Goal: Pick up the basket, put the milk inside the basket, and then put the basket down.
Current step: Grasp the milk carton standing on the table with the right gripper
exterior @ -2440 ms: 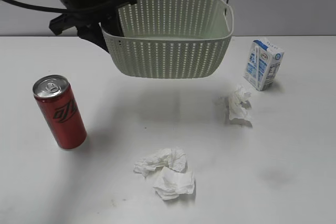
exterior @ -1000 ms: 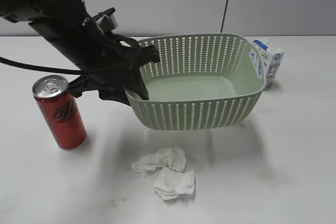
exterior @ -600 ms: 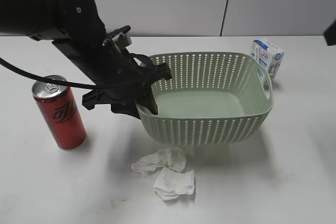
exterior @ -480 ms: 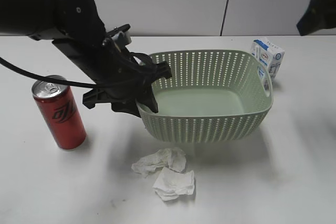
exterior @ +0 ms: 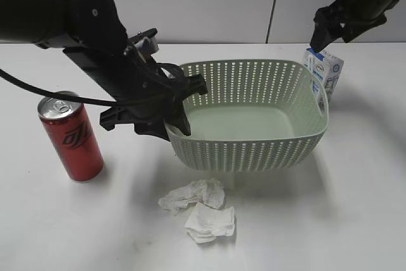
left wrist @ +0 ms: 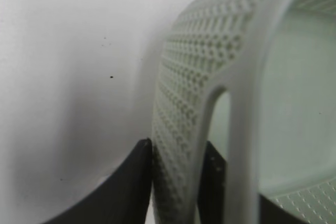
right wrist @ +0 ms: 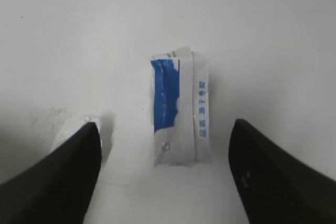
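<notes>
With the left gripper pinching the near wall of the pale green perforated plastic basket just off the table, keep that hold level and drop your spread right gripper straight down over the small white-and-blue milk carton standing just behind the basket's far handle, centring it before you pinch.

Left arm reaches in from upper left of exterior view, angled down toward centre; left gripper clamped above the table, one finger each side of a thin wall; right arm enters from top right, right gripper pointing down, fingers spread wide, holding nothing.
</notes>
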Controlling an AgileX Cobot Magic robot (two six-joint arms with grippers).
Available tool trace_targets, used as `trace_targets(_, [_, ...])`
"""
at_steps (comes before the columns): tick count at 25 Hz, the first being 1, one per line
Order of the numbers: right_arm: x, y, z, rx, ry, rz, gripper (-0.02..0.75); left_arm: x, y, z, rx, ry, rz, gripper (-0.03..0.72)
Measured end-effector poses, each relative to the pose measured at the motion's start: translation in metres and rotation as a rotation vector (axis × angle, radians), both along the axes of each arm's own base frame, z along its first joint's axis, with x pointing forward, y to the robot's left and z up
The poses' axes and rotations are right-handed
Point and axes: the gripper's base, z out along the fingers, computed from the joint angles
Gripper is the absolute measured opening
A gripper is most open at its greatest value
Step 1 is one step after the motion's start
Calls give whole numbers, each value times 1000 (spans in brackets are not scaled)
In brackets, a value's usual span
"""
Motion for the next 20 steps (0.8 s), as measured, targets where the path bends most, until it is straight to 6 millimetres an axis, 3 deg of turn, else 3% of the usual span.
trace_targets(6, [19, 1, -43, -40, 55, 22, 572, 1, 1, -1, 20, -15, -15, 216])
trace_targets(13, [25, 2, -82, -45, 117, 21, 558, 1, 2, -1, 24, -21, -18, 216])
trace_targets(15, [26, 2, -87, -44, 127, 20, 494, 1, 1, -3, 27, -17, -18, 216])
trace_targets(18, [26, 3, -85, -41, 126, 16, 311, 2, 1, -6, 32, -10, -18, 216])
trace_targets(20, [25, 3, -82, -39, 122, 13, 314, 2, 1, -7, 31, -10, -16, 216])
